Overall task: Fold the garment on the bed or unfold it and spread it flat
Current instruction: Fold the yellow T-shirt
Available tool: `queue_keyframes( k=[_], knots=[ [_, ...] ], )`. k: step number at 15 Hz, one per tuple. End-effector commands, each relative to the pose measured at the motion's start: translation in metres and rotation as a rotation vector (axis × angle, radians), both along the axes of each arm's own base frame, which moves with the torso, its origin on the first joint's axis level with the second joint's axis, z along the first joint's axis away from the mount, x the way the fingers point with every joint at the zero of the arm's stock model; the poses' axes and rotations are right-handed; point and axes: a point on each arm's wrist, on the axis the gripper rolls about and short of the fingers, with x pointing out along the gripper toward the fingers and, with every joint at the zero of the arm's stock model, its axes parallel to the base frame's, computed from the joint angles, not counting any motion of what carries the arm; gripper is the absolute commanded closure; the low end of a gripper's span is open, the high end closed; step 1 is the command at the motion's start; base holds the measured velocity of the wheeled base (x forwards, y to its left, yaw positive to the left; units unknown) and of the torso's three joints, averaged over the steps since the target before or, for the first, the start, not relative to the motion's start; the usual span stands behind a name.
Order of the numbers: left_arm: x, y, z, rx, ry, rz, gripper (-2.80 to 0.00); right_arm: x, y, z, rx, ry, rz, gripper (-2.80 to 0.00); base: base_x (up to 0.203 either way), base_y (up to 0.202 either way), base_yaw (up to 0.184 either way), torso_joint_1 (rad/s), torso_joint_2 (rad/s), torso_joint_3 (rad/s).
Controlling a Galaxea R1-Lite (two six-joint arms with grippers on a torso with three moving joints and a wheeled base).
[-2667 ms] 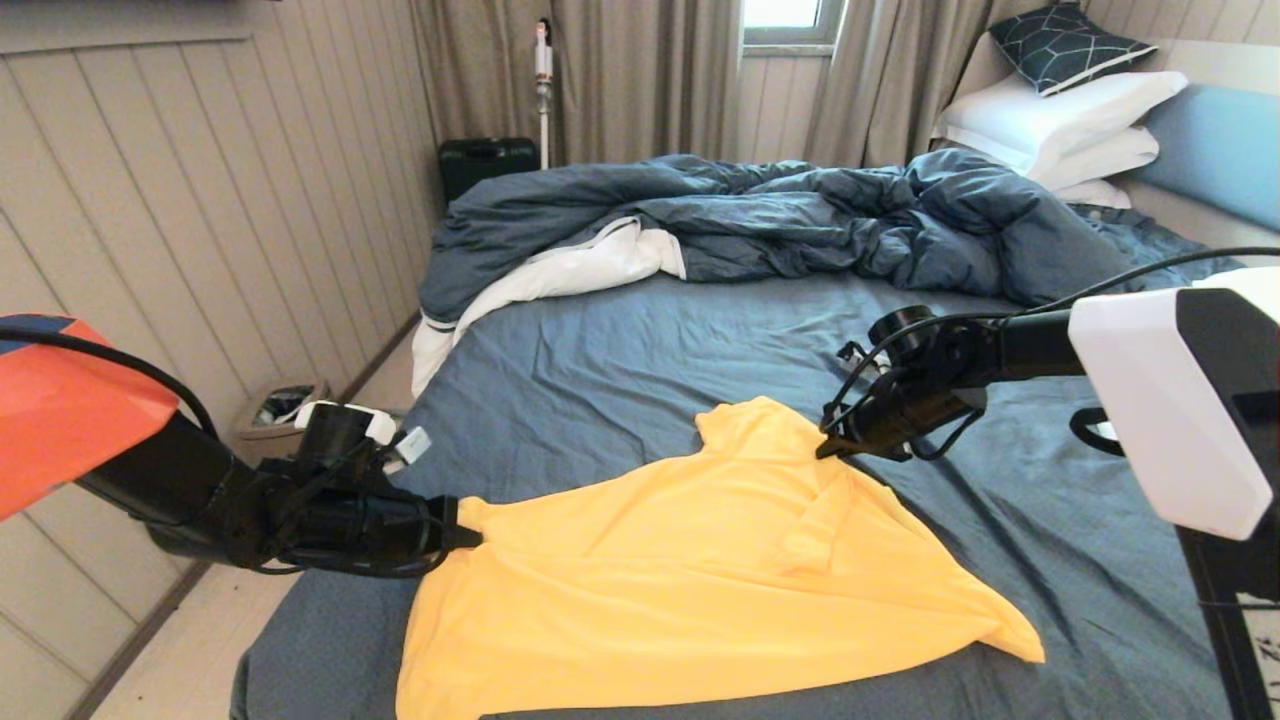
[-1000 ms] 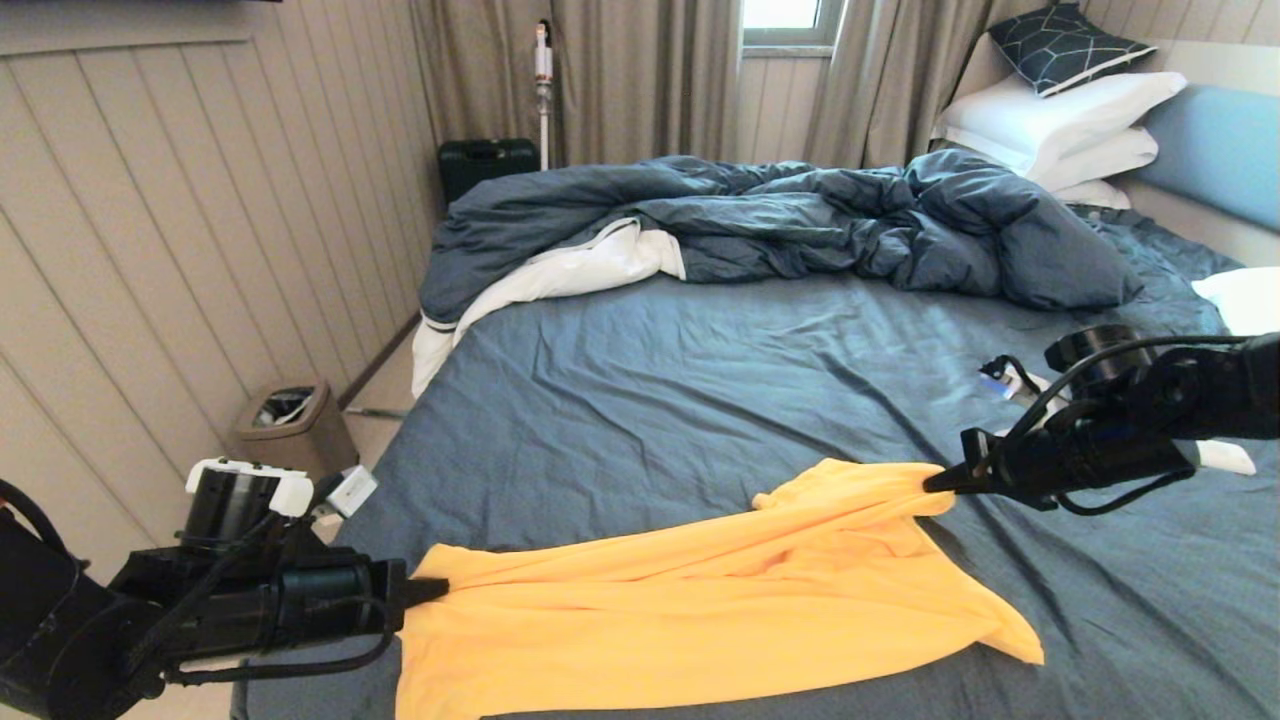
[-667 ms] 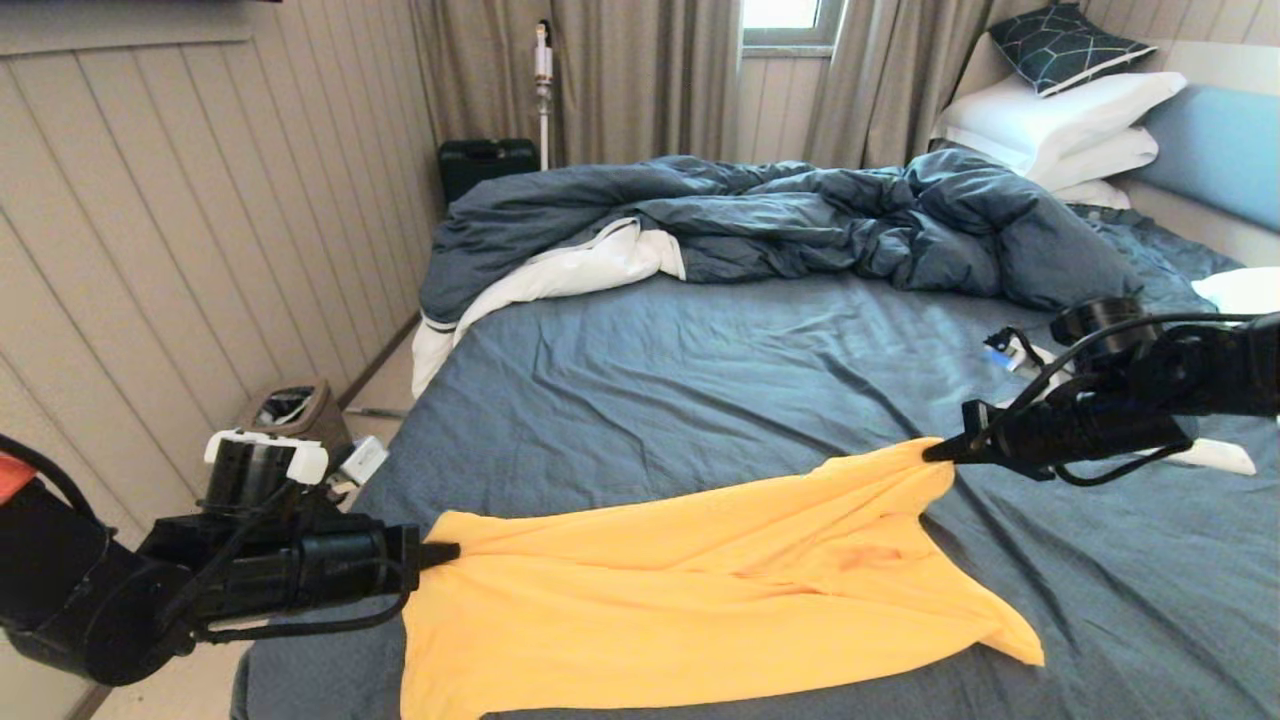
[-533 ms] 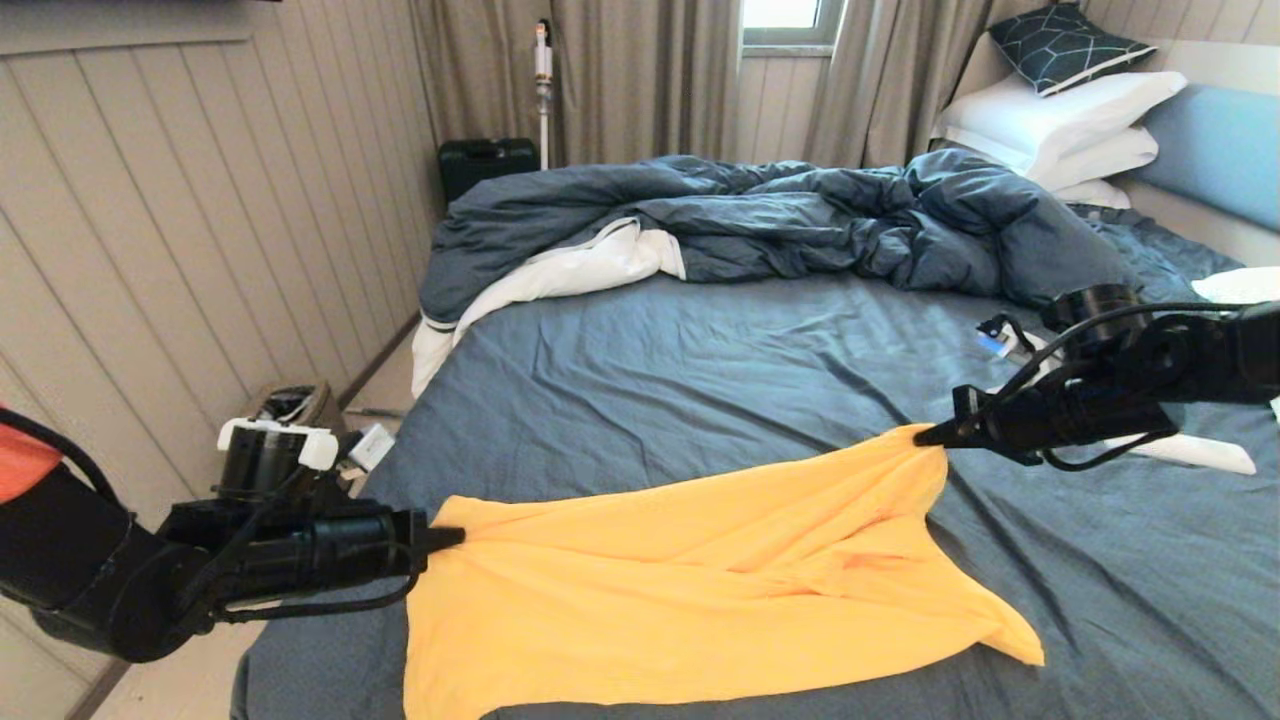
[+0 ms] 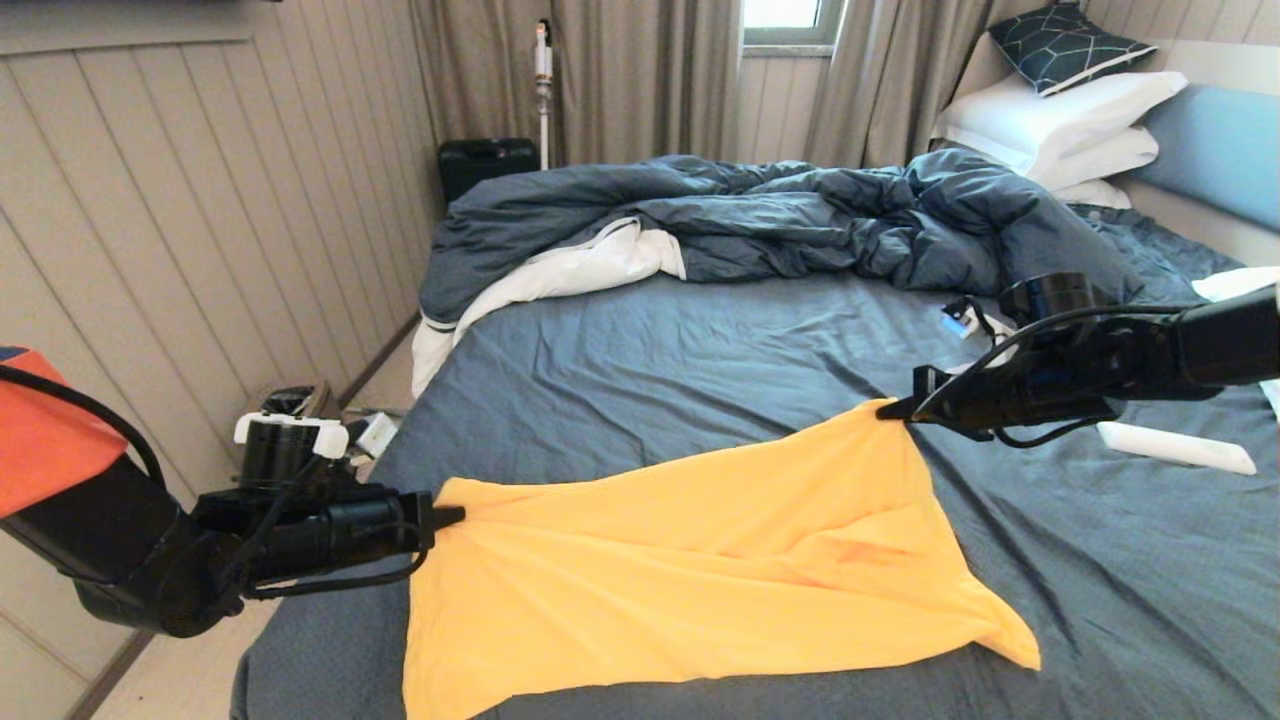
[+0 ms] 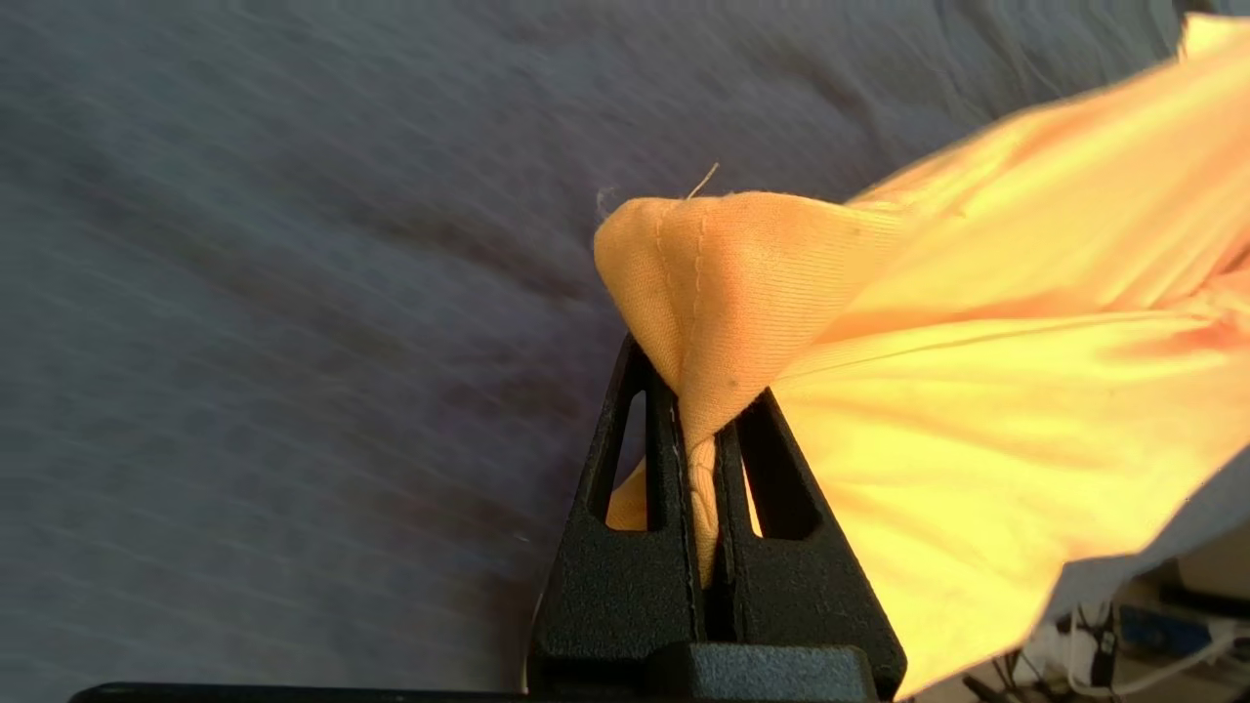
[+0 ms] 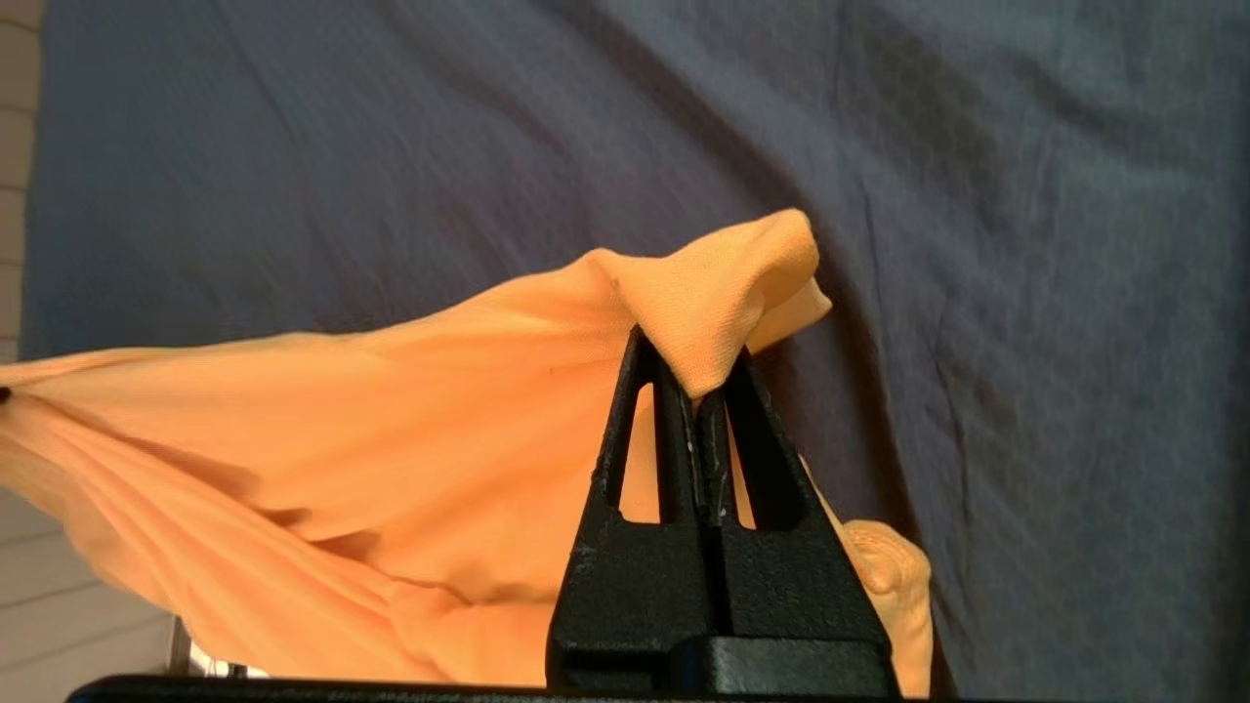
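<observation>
The yellow garment [image 5: 690, 570] hangs stretched between both arms over the near part of the bed [image 5: 650, 370], its lower edge trailing on the sheet. My left gripper [image 5: 455, 516] is shut on its left corner, seen pinched between the black fingers [image 6: 695, 430]. My right gripper [image 5: 888, 410] is shut on the far right corner, a fold of garment [image 7: 391, 439] bulging past the fingertips [image 7: 698, 391]. The cloth between the two grips is taut along its top edge, with soft folds below.
A rumpled blue duvet [image 5: 760, 220] lies across the far half of the bed, white pillows [image 5: 1060, 120] at the back right. A white object [image 5: 1175, 447] lies on the sheet under the right arm. A bin [image 5: 290, 400] stands by the wall, left of the bed.
Both arms have lifted and carried the garment farther up the bed; the right gripper moved up and left, the left rose slightly, and the two grippers have drawn closer together.
</observation>
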Motion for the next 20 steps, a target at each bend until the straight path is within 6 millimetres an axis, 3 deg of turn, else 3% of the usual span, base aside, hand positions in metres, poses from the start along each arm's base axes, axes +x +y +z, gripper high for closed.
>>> queue_keyframes(
  k=[1,6,12,16,20],
  knots=[
    [0.007,0.006,0.0,-0.004,-0.012,0.019,0.0,0.004,0.002,0.0,0.005,-0.005,0.006,0.0,0.0,0.0,0.0,0.0,0.0,0.0],
    [0.019,0.01,0.001,-0.004,-0.026,0.037,0.0,0.01,0.002,-0.003,0.012,-0.003,0.001,0.0,0.0,0.0,0.0,0.0,0.0,0.0],
    [-0.003,0.016,0.003,0.027,-0.026,0.025,0.0,-0.029,0.007,0.006,0.007,-0.029,0.015,0.0,0.0,0.0,0.0,0.0,0.0,0.0],
    [-0.02,0.017,-0.01,0.034,-0.001,0.018,0.0,-0.054,0.011,-0.014,0.002,-0.022,0.025,0.0,0.0,0.0,0.0,0.0,0.0,0.0],
    [-0.023,0.015,-0.034,0.043,0.016,0.002,0.0,-0.056,0.01,-0.039,-0.015,0.02,0.037,0.0,0.0,0.0,0.0,0.0,0.0,0.0]
  ],
)
